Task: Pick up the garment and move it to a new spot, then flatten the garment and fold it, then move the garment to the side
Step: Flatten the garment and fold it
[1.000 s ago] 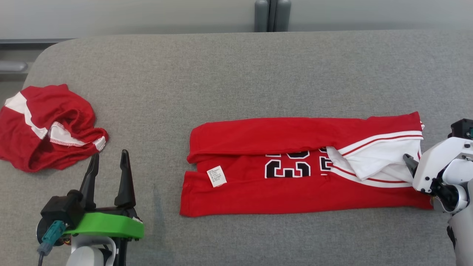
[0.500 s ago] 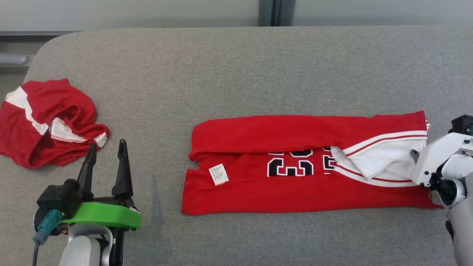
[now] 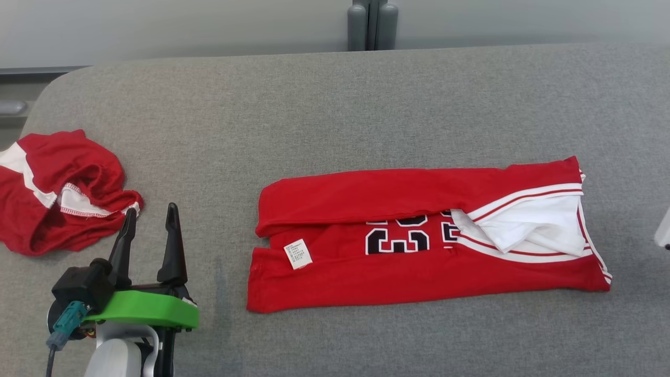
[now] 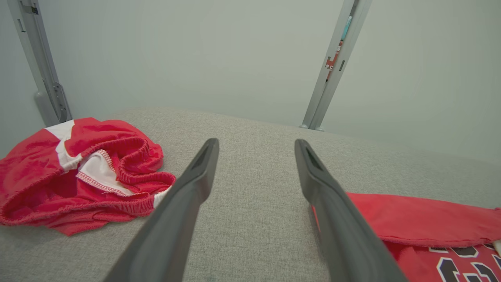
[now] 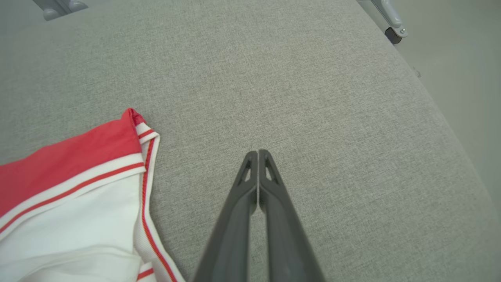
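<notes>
Head view: I see the folded red jersey with black-and-white numerals (image 3: 398,272) flat on the grey fabric-covered table (image 3: 335,115), right of centre. My left gripper (image 3: 151,210) hovers at the lower left, fingers apart and empty, near a crumpled red-and-white garment (image 3: 57,209). Left wrist view: the spread fingers frame bare table between both garments. Right wrist view: my right gripper (image 5: 257,152) is pressed together on nothing, just beside the jersey's striped edge.

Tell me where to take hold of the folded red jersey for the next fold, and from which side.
Grip the jersey at its right short end, on the striped trim, coming in low from the robot's right. It lies flat as a long band, and its layers probably end together at that edge. The right hand, shut on nothing, is beside it.
</notes>
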### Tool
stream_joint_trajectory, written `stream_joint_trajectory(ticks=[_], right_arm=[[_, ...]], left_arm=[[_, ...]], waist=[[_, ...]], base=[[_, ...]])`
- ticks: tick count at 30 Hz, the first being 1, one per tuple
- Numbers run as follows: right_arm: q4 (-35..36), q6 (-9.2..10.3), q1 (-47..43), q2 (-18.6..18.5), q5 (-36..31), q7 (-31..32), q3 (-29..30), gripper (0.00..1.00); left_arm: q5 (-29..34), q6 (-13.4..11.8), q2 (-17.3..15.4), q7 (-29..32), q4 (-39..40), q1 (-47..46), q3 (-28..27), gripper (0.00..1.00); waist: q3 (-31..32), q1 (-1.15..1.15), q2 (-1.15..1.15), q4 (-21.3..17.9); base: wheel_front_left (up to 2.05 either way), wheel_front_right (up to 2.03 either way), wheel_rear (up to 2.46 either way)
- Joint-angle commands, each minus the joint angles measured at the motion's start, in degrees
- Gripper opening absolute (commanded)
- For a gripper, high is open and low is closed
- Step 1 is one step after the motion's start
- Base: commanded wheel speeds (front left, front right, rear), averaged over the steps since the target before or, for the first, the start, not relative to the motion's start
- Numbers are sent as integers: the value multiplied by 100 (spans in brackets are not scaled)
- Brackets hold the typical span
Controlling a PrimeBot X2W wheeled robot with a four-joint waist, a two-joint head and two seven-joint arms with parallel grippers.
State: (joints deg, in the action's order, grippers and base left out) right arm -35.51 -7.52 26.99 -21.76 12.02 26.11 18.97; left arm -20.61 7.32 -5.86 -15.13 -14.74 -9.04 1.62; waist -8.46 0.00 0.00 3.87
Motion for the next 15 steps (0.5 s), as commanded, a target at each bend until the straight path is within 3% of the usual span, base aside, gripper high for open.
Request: stream_joint_trajectory(ticks=[1,2,8,15], right_arm=[[63,6,-107,95,65,1,-38,39],[121,6,-115,188,115,-28,-64,100],[363,6,-273,603,451,-181,-435,100],[251,6,-407,758,485,85,-807,100]], left_arm=[[13,19,13,1,31,54,-36,100],[12,19,20,1,40,57,-35,100],[9,20,-10,1,18,50,53,100],[-6,20,-50,1,41,116,86,100]], waist=[[-8,0,0,-19],[-14,0,0,-23],[3,0,0,35],[4,0,0,109]], base=[[0,0,0],[0,0,0],[0,0,0],[0,0,0]])
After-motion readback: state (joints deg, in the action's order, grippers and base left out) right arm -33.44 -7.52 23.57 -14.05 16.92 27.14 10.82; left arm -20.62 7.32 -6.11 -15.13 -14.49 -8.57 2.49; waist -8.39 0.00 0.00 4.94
